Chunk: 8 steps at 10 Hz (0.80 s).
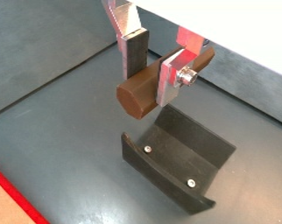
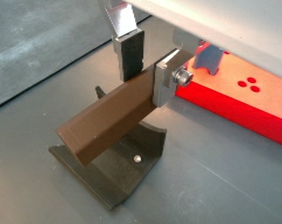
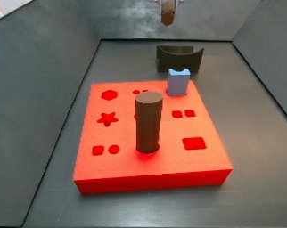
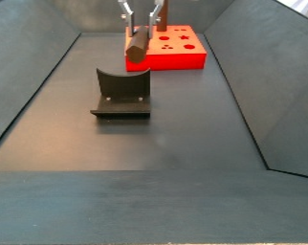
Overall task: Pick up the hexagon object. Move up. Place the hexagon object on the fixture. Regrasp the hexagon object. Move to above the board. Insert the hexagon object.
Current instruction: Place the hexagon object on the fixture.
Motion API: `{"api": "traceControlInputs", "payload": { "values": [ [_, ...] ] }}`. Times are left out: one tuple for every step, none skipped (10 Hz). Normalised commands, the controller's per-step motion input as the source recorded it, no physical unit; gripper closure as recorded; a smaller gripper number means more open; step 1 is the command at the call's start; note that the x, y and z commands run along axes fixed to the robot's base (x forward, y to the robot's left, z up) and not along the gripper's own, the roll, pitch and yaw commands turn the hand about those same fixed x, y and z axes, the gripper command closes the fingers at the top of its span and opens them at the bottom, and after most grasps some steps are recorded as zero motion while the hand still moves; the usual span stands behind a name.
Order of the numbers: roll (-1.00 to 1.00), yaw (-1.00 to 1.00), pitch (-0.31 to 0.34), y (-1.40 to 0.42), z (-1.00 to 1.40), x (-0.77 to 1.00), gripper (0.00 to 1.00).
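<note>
My gripper (image 1: 153, 77) is shut on the hexagon object (image 1: 137, 94), a slim reddish-brown peg, gripped near one end. The peg's long free end sticks out beyond the fingers in a wrist view (image 2: 102, 127). It hangs in the air above the fixture (image 1: 185, 157), a dark block with a curved notch, and does not touch it. In a side view the gripper (image 4: 140, 14) holds the peg (image 4: 136, 45) above and just behind the fixture (image 4: 122, 93). The red board (image 3: 170, 160) lies beyond the fixture (image 3: 178, 58); the gripper (image 3: 168, 11) is at the frame's top edge.
A thick dark-brown cylinder (image 3: 149, 120) stands upright in the board. A short pale-blue peg (image 3: 178, 82) stands at the board's edge nearest the fixture. Grey sloping walls enclose the dark floor (image 4: 183, 134). The board also shows in a wrist view (image 2: 243, 101).
</note>
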Motion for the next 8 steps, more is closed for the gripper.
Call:
{"api": "traceControlInputs", "payload": {
  "values": [
    [0.13,0.04,0.127,-0.04,-0.03,0.92,1.00],
    [-1.00,0.12,0.008,0.21,0.31,0.58,1.00],
    [-1.00,0.12,0.015,0.21,0.29,0.52,1.00],
    [-1.00,0.09,0.035,0.17,0.19,0.41,1.00],
    [-1.00,0.08,0.052,0.11,0.10,0.31,1.00],
    [-1.00,0.07,0.077,0.07,0.05,0.19,1.00],
    [-1.00,0.05,0.103,0.05,0.03,0.08,1.00],
    [-1.00,0.04,0.108,0.05,0.02,0.04,1.00]
  ]
}}
